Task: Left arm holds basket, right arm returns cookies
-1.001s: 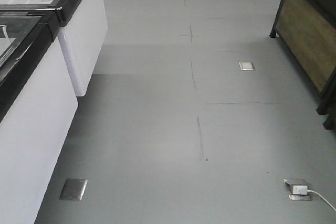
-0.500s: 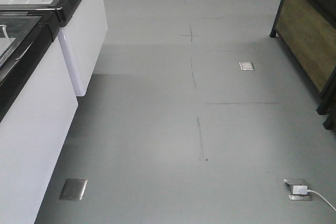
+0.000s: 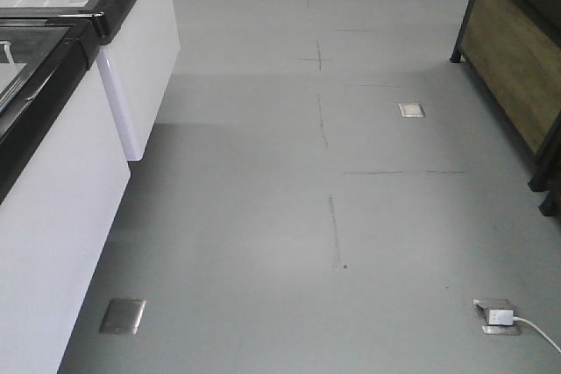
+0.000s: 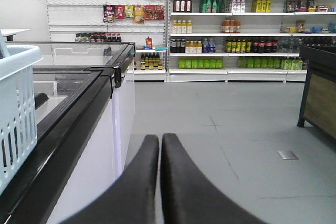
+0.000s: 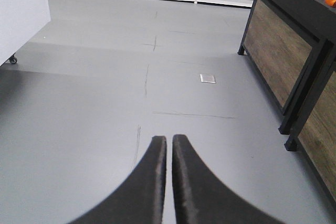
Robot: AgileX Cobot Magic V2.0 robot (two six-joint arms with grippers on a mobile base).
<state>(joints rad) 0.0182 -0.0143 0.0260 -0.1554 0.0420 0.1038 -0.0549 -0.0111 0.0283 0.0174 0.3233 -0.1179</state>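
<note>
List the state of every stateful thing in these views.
Left black wedge-shaped gripper: shut, empty.
Right black pointed gripper: shut, empty.
Light blue slotted plastic basket: upright, unheld.
Glass-topped white chest freezer: lid closed.
Steel floor socket: open, white plug inserted.

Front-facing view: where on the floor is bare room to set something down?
The wide grey floor between the white freezers and the wooden stand is bare. Avoid the plugged socket at lower right and the metal plate at lower left.
</note>
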